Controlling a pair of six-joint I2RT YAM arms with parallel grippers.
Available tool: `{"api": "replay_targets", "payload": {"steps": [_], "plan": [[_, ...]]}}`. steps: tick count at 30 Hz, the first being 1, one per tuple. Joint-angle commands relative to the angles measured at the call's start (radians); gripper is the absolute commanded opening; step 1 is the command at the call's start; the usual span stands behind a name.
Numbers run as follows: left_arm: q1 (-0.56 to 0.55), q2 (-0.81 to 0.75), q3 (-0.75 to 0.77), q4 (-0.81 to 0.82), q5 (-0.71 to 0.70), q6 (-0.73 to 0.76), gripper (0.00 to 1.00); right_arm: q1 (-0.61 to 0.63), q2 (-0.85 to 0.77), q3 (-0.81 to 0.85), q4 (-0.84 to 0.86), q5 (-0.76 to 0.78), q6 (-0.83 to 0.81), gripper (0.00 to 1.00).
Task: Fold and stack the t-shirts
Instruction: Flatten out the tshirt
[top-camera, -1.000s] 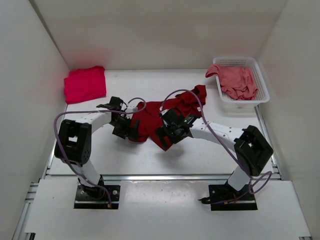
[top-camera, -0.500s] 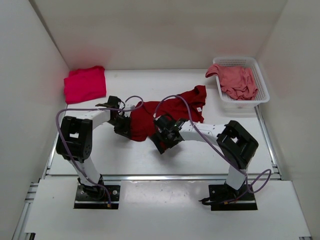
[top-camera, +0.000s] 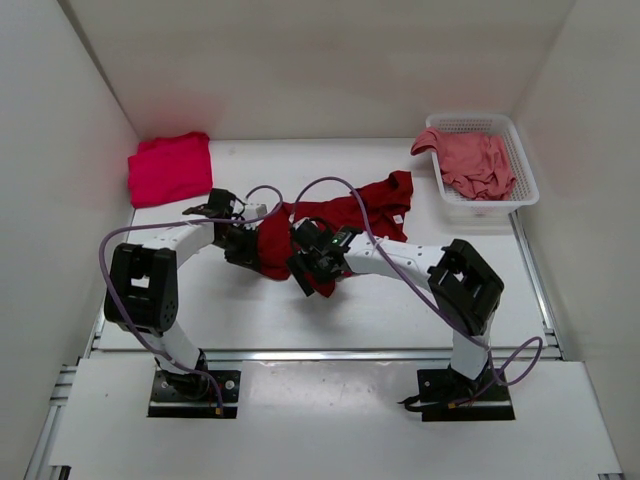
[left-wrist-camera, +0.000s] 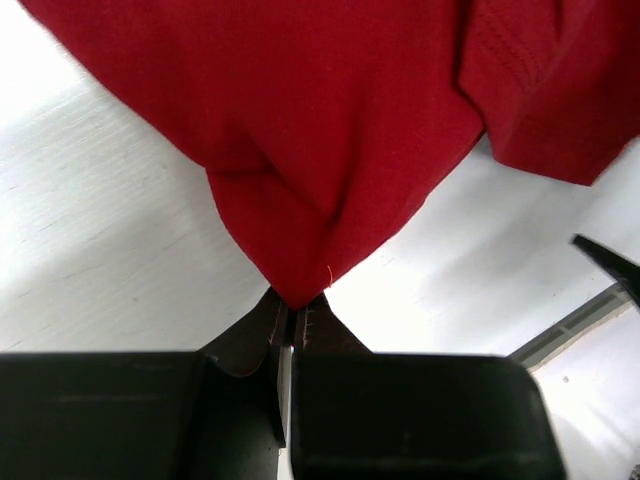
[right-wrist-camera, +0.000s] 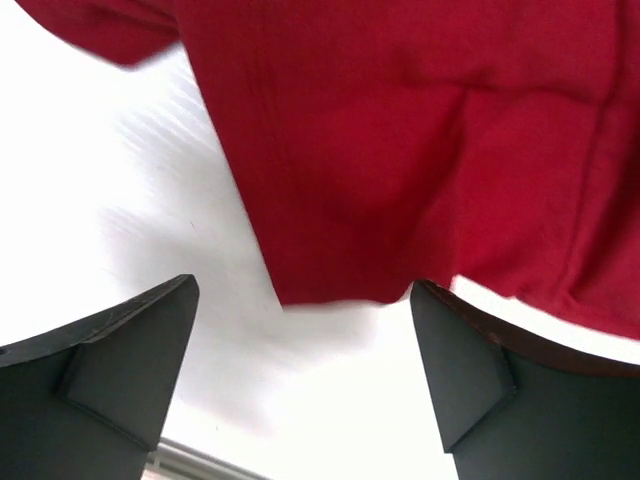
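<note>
Left gripper (left-wrist-camera: 290, 308) is clamped tight on a pointed corner of the dark crimson t-shirt (left-wrist-camera: 330, 120). You only really get that from the left wrist cam; from overhead the pinch is buried under the arm. Right gripper (right-wrist-camera: 302, 290) has its jaws wide apart, with the shirt's hem sitting just in front of the gap and nothing grabbed. The overhead cam shows the rest: the crimson shirt lies rumpled mid-table (top-camera: 250, 310), spreading away to the back right. A bright pinkish-red t-shirt (top-camera: 170, 168) sits folded in the back left corner. The white mesh basket (top-camera: 527, 192) at back right holds the salmon pink t-shirt (top-camera: 478, 160), bunched up, one bit flopped over the left rim.
</note>
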Motion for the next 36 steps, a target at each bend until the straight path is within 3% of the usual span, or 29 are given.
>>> {"api": "replay_targets", "payload": {"steps": [1, 4, 8, 15, 21, 24, 27, 32, 36], "plan": [[0.021, -0.05, -0.007, 0.007, 0.014, 0.01, 0.0, 0.032, -0.049, 0.047, -0.124, 0.087, 0.011, 0.87], [0.029, -0.046, -0.007, 0.012, 0.017, 0.007, 0.0, 0.045, -0.069, 0.034, -0.156, 0.11, 0.022, 0.86], [0.031, -0.052, -0.007, 0.007, 0.014, 0.013, 0.0, 0.026, -0.098, -0.05, -0.068, 0.043, -0.02, 0.88], [0.023, -0.055, -0.004, 0.006, 0.012, 0.021, 0.0, -0.017, 0.052, -0.002, 0.075, -0.051, -0.13, 0.94], [0.031, -0.066, 0.004, -0.007, 0.015, 0.024, 0.0, -0.024, 0.132, -0.005, 0.103, -0.075, -0.146, 0.86], [0.04, -0.069, 0.008, -0.007, 0.023, 0.02, 0.0, -0.024, 0.148, -0.04, 0.083, -0.111, -0.133, 0.64], [0.054, -0.064, 0.014, -0.011, 0.032, 0.021, 0.0, -0.024, 0.131, -0.112, 0.106, -0.103, -0.104, 0.0], [0.08, -0.052, 0.063, -0.016, 0.022, 0.071, 0.0, -0.054, 0.071, -0.089, 0.082, -0.043, -0.124, 0.0], [0.107, -0.005, 0.23, -0.031, -0.125, 0.17, 0.0, -0.204, 0.04, 0.123, -0.012, 0.015, -0.182, 0.01]]}}
